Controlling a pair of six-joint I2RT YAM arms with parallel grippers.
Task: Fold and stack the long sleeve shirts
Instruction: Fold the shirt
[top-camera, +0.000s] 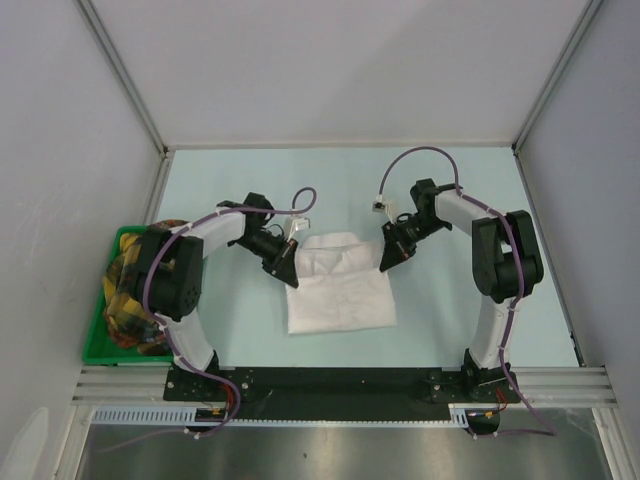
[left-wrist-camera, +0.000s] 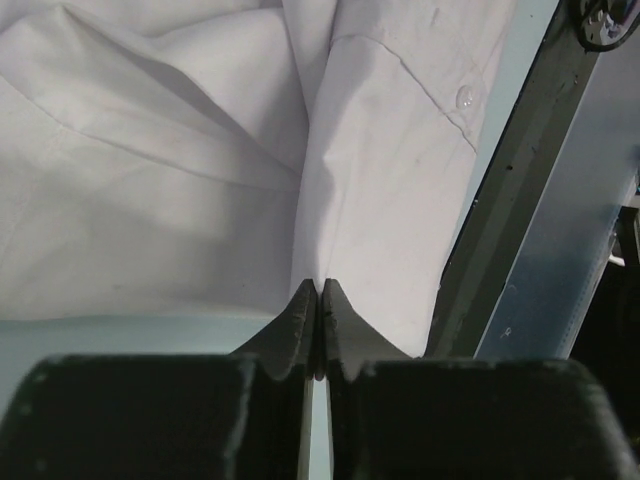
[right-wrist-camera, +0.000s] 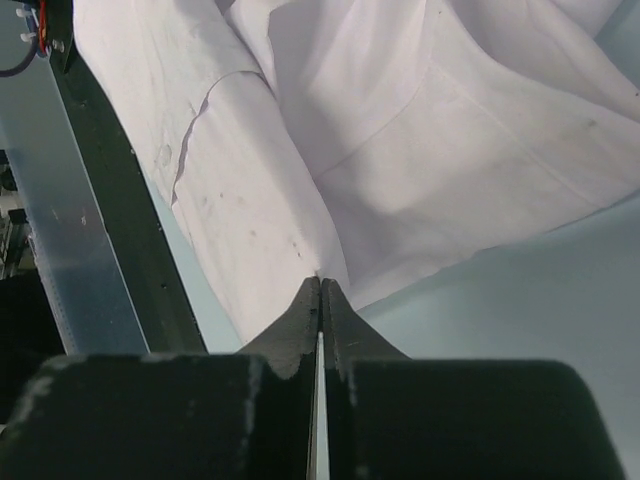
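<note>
partly folded shirt (top-camera: 340, 290) flat on bench (top-camera: 450, 320). left gripper (left-wrist-camera: 318, 292) pressed together, pinching left corner of shirt's lifted near end. right gripper (right-wrist-camera: 320, 285) likewise pinching right corner of that end. for clean fold: lift both level, edge taut, carry to shirt's far edge, match corners.

The left arm (top-camera: 172, 275) covers much of the green bin (top-camera: 98, 338) at the table's (top-camera: 470, 200) left edge and the patterned cloth (top-camera: 128, 312) inside. Picture edges crop the shirt (left-wrist-camera: 150, 200) in both wrist views.
</note>
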